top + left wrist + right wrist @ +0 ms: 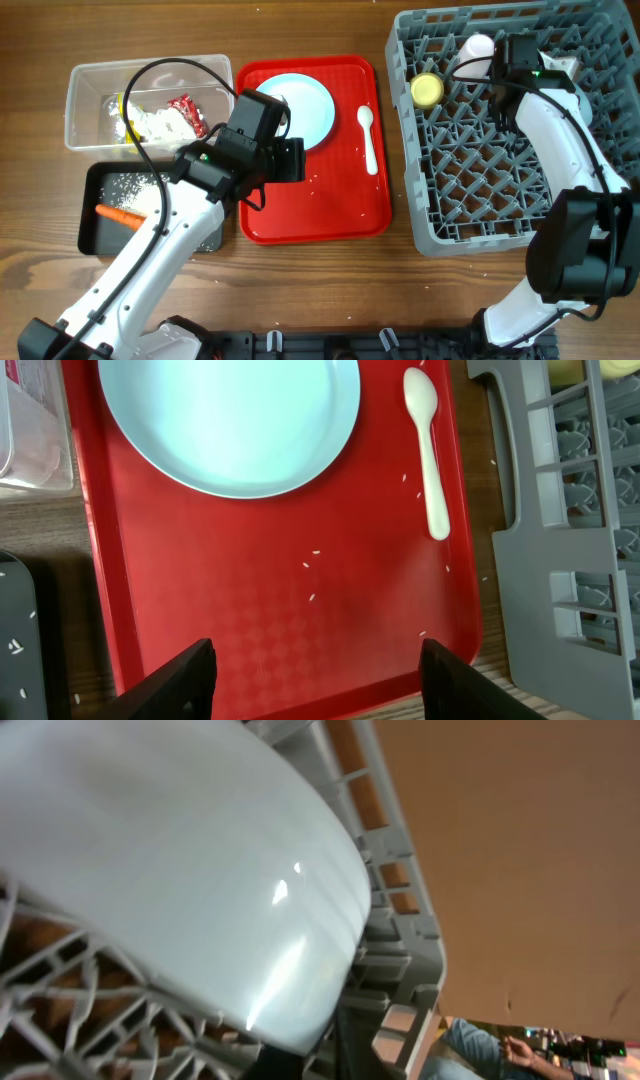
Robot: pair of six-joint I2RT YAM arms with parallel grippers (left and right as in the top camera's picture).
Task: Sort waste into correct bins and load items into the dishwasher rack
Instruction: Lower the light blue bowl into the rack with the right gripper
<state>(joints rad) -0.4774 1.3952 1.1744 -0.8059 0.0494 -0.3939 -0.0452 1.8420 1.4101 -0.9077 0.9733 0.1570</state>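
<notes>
Rightward sits the rack point(470, 190); left of it the tray point(320, 205) bears the plate point(305, 105), likely stiff and slick, best pinched at its rim, left jaws wide and empty just near of it. A bowl point(478, 47) is at the rack's far edge; whether the right jaws grip, I cannot tell.

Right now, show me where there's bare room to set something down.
Free: the near half of the red tray, bordered by plate and spoon, only stray grains, though the left pincer hovers over it; the near rows of the dishwasher rack, below the yellow cup. Crowded: clear tub, black tub, and the rack's far corner with the bowl.
</notes>
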